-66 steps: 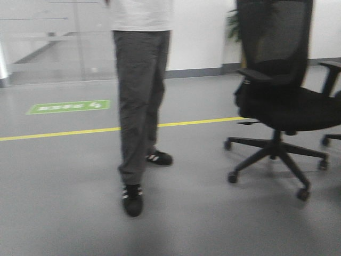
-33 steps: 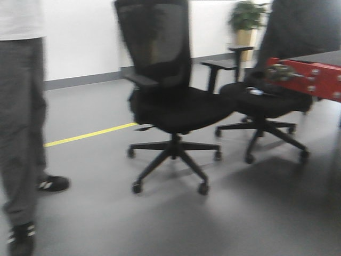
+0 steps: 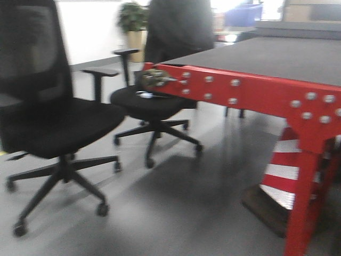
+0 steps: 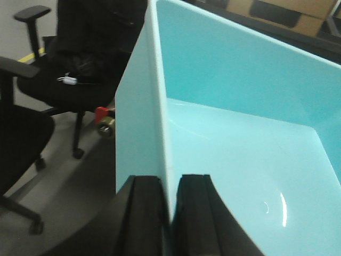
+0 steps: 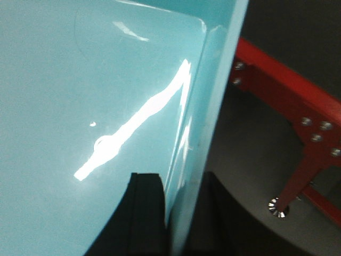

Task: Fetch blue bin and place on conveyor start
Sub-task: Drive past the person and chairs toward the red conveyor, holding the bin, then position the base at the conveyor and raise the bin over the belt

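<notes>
From my seat, only the wrist cameras show the blue bin (image 4: pixel 240 106). The front camera looks past it to the conveyor start (image 3: pixel 277 56), a dark grey belt on a red frame (image 3: pixel 240 95) studded with bolts, with a red-and-white striped leg (image 3: pixel 285 170) below.

In the left wrist view, the left gripper (image 4: pixel 169 184) is clamped on one upright wall of the bin. One of its black fingers (image 4: pixel 144 213) is outside the wall and one inside, pressed against the plastic. Floor and chairs lie below and to the side of the bin. This view shows a small white item (image 4: pixel 67 80) on a chair seat and cardboard boxes (image 4: pixel 277 8) at the top edge.

The right wrist view shows the right gripper (image 5: pixel 178 184) closed the same way on another wall, with one finger (image 5: pixel 146 208) inside the tub. Glare streaks the bin's pale floor (image 5: pixel 80 80). Only this view shows the frame's round metal foot (image 5: pixel 277 207) on the ground, just beside the bin's outer wall.

My count is one turquoise bin held between two grippers and one conveyor. The front view also has two black office chairs (image 3: pixel 53 122) (image 3: pixel 152 101) standing near the belt's end. Far back there is one potted plant (image 3: pixel 132 21) and one dark blue bin (image 3: pixel 242 15), well apart from everything else.
</notes>
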You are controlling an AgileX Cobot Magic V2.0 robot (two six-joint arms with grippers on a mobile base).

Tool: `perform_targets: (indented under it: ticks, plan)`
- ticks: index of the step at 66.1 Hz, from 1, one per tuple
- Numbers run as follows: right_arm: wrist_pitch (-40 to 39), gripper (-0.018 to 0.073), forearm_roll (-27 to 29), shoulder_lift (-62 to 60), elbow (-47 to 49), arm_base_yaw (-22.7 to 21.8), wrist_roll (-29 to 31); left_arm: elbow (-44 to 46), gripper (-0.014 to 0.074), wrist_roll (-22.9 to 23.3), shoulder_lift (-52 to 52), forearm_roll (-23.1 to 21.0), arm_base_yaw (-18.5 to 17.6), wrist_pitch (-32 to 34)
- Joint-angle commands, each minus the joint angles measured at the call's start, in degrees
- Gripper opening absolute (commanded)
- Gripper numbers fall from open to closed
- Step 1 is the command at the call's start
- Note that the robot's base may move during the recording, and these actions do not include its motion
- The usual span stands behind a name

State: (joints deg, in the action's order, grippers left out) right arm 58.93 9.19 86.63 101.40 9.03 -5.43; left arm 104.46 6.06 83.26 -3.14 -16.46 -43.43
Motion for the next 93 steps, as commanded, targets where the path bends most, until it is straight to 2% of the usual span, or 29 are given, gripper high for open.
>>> perform_targets:
  ticks: [1,93]
  plan:
    - [-1.07,-0.0153,-2.45,-0.49,0.36,-0.44,1.69,0.63,-0.0111,0.2,-1.19,-0.67,0.12,3.92]
    - [-1.41,-0.0153,-2.45,-0.49,0.36,-0.44,1.69,0.63,-0.0111,0.2,-1.19,-0.58,0.12,3.92]
